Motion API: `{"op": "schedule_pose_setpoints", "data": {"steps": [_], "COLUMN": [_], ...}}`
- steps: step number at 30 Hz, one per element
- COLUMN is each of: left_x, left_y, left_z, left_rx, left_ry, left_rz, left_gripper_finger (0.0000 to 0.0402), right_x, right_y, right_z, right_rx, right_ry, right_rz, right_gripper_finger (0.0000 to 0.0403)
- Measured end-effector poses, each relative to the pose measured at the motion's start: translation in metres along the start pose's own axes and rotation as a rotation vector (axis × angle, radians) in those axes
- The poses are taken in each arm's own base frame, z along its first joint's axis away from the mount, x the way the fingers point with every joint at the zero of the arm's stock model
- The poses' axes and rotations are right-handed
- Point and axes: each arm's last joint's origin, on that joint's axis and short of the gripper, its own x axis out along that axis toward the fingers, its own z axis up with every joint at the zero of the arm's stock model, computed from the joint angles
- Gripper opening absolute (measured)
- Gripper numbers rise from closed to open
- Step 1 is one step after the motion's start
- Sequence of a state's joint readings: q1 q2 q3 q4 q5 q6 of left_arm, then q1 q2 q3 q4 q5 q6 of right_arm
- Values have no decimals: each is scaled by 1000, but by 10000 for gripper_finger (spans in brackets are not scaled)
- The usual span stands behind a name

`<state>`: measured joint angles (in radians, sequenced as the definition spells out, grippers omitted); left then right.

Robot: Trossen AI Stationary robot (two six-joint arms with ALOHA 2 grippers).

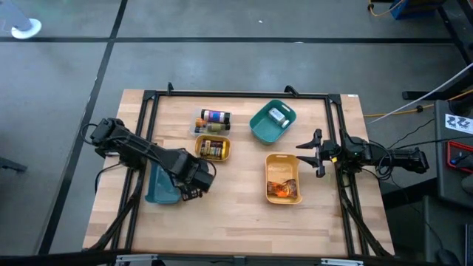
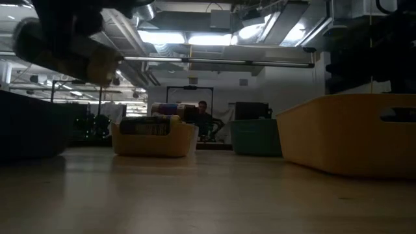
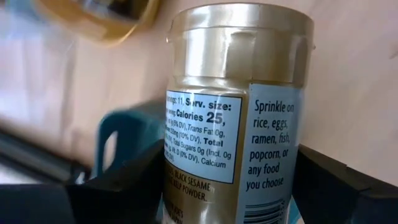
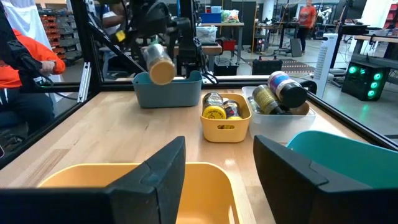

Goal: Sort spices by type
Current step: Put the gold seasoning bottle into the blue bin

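Wooden table (image 1: pixel 236 214) carried several trays. Left gripper (image 1: pixel 194 185) pinched a gold-capped spice jar (image 3: pixel 233 106) in the air beside the blue tray (image 1: pixel 159 185). Right gripper (image 1: pixel 316 154) waited with fingers spread next to the big yellow tray (image 1: pixel 283 178). More jars (image 1: pixel 212 148) filled the small yellow tray (image 1: pixel 225 150)
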<state>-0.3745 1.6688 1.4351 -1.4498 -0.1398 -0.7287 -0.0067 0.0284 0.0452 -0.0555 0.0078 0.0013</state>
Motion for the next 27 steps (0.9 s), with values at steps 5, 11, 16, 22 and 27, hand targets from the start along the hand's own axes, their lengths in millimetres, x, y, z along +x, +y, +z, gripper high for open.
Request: {"op": "schedule_pose_setpoints", "data": {"steps": [5, 11, 16, 22, 27], "left_x": [-5, -7, -9, -12, -15], "left_y": [4, -8, -20, -38, -50], "left_z": [-11, -22, -36, -59, -77], "left_rx": [-63, -143, -266, -443, -621], "left_ry": [72, 58, 34, 1, -51], "left_rz": [76, 80, 83, 83, 82], "left_gripper_finger": [275, 275, 276, 276, 276], "right_x": [0, 0, 0, 0, 0], "right_y": [0, 0, 0, 0, 0], "right_z": [0, 0, 0, 0, 0], "right_rx": [0, 0, 0, 0, 0], "right_ry": [0, 0, 0, 0, 0], "right_rz": [0, 0, 0, 0, 0], "right_gripper_finger": [189, 189, 189, 189, 189]}}
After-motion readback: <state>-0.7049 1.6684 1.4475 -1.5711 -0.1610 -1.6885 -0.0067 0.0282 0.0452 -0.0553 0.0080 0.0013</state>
